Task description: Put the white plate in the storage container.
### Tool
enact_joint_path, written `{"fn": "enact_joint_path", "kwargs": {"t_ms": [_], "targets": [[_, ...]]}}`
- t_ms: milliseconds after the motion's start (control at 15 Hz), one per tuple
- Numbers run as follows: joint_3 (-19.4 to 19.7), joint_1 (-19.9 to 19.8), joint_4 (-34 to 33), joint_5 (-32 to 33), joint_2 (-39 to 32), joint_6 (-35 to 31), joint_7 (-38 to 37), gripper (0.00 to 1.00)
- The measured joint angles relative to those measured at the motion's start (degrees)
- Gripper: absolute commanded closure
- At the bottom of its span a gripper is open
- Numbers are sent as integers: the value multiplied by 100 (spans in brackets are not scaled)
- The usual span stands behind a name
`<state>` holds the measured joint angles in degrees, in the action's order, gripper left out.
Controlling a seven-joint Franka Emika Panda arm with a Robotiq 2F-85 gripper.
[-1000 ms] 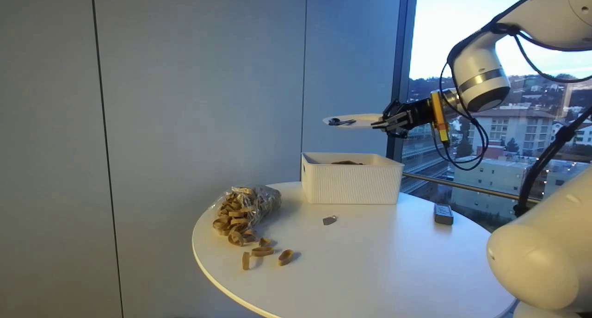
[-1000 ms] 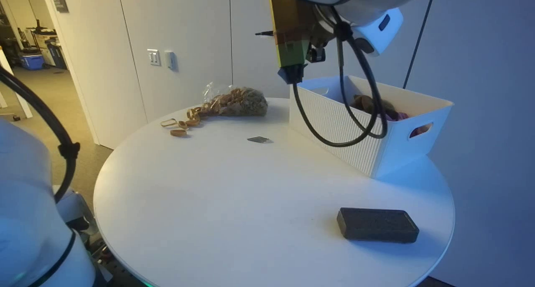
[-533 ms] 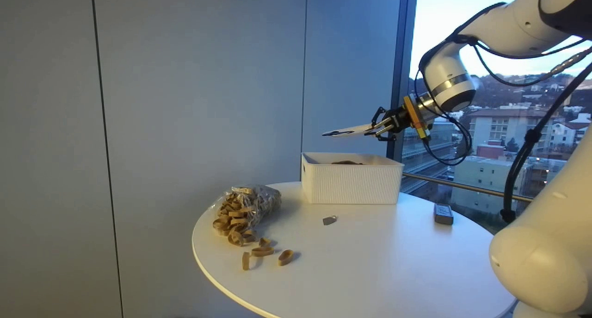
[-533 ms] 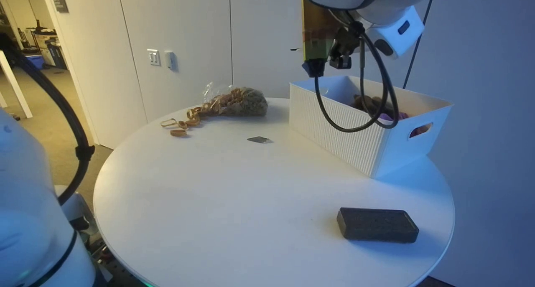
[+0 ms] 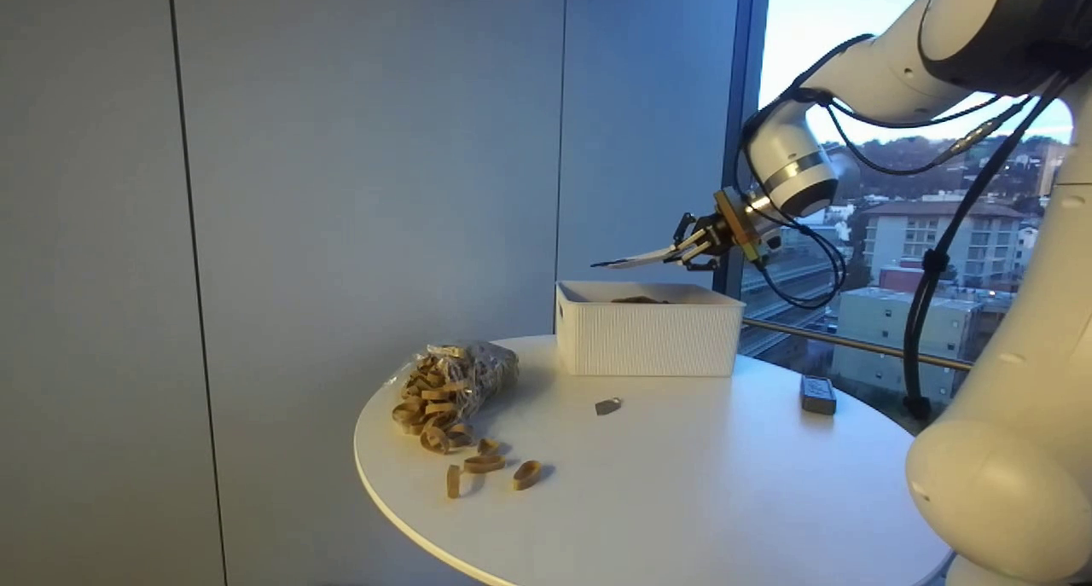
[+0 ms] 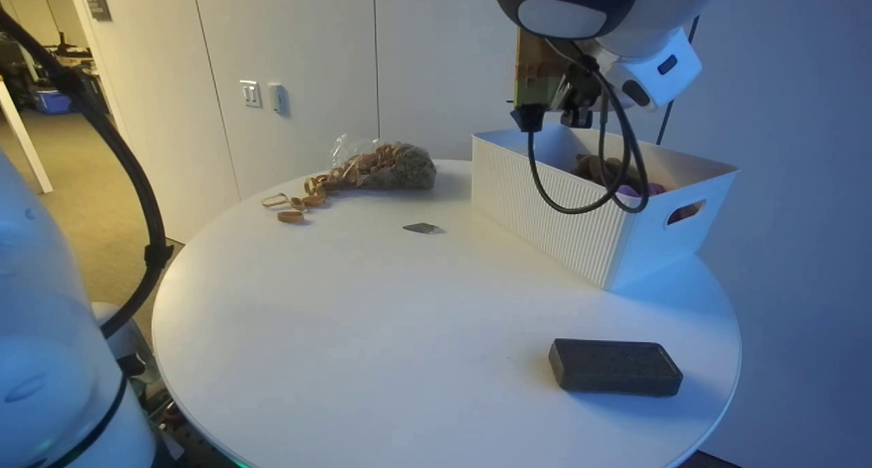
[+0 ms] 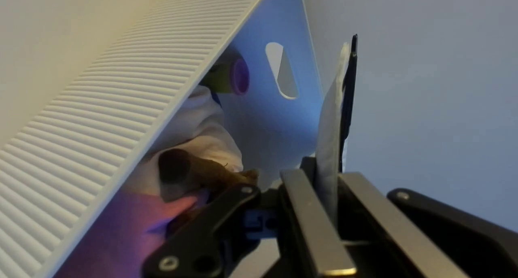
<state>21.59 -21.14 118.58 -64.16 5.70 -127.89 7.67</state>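
Observed white plate [image 7: 330, 136] clamped by its edge in the Robotiq gripper [image 7: 323, 175], slightly tilted, held higher than the storage container [image 5: 653, 340] and apart from it; cannot tell whether fully over its interior. Saw in wrist view a dark slender utensil [image 7: 348, 96] along the plate's face. Noted on the white round table [image 6: 375, 332] a clear bag of tan loops [image 5: 461, 390] and a dark block [image 6: 615, 368].
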Motion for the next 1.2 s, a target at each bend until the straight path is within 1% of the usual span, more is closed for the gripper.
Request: {"fn": "enact_joint_path", "kwargs": {"t_ms": [67, 267, 333, 467, 533, 600, 733, 800, 933, 1067, 1200], "targets": [[-11, 27, -41, -21, -84, -44, -3, 60], [-44, 89, -127, -62, -276, -172, -5, 38], [-54, 98, -136, -68, -305, -200, -5, 29], [-57, 101, -139, -71, -314, -206, -4, 16], [-54, 100, -138, -71, -303, -205, -1, 7], [-51, 100, -137, -71, -273, -196, 7, 1], [-39, 95, -94, -37, -121, -82, 76, 0], [-27, 88, -46, 47, 8, 89, 137, 0], [-8, 64, 141, 458, 378, 497, 230, 0], [-31, 36, 468, 1385, 859, 692, 209, 0], [-183, -76, 922, 2396, 1395, 597, 40, 0]]}}
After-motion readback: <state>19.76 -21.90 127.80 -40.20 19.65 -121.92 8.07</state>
